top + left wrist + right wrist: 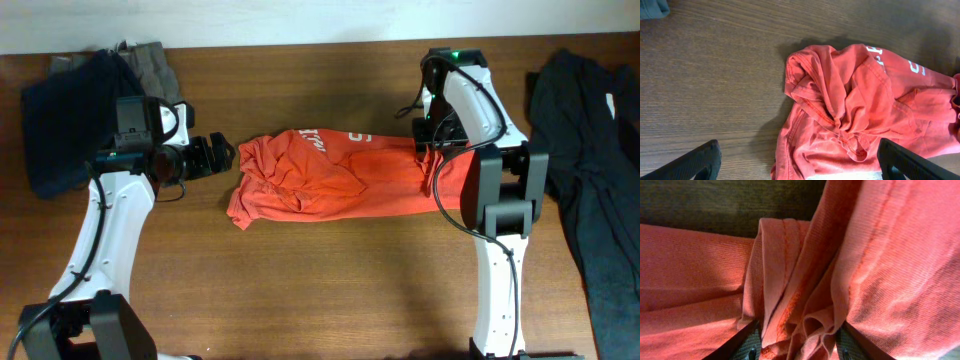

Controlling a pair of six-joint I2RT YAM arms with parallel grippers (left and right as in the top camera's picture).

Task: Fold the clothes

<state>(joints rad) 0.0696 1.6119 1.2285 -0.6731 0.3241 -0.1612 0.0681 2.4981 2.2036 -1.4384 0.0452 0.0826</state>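
Closing on a bunched fold of the orange-red short-sleeved T-shirt with white lettering (330, 175), the right hand (797, 347) has fabric packed between its fingers (740, 347) in the right wrist view, several layers pressed in on both sides. The T-shirt lies crumpled in the middle of the brown wooden counter (320, 290), with its right end under the right arm and its left end rucked into a heap. The left hand (222, 155) hovers just left of that heap, fingers spread wide, holding nothing.

Step in hand, as I judge it: spreading the shirt flat before any fold.

To do it well:
- The right grip looks set to take several layers, not one edge. Pulling on that will likely drag the whole shirt, so a cleaner pinch on a single hem or corner would be better.
- The left hand should take the rucked left end low, at a seam or sleeve edge, not the top of the heap.
- Pull the two ends apart gently and level with the counter, so the creases run out and the lettering ends up flat.
- Stay clear of the navy garment (70, 120) and the grey garment (155, 65) at the far left, and of the black garment (590, 150) at the far right, all well apart from the shirt.

Risk: uneven tension twists the body
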